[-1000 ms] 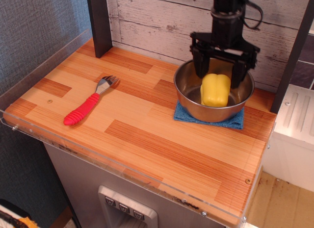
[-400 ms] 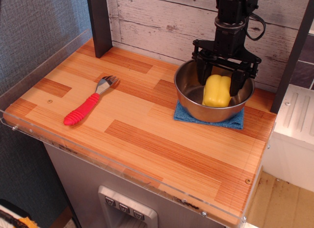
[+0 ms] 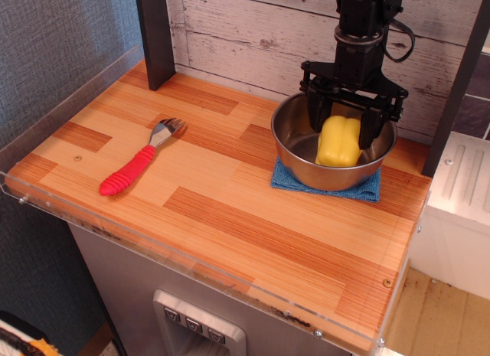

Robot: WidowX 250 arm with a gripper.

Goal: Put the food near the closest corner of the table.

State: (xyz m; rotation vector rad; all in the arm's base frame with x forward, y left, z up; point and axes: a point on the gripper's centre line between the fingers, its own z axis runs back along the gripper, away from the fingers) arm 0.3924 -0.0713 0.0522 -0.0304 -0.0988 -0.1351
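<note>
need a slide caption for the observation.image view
Gripper straddles the yellow toy pepper inside the steel bowl on a blue cloth; a red-handled fork lies apart on the wooden table.

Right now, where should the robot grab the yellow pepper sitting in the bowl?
Probably from straight above, squeezing the yellow pepper across its two flat sides. It stands upright in the steel bowl, whose wall blocks any sideways reach. The gripper already hangs over it, one finger on each side.

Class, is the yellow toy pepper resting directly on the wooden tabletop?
No. The yellow toy pepper sits inside the steel bowl, which stands on a blue cloth.
</note>
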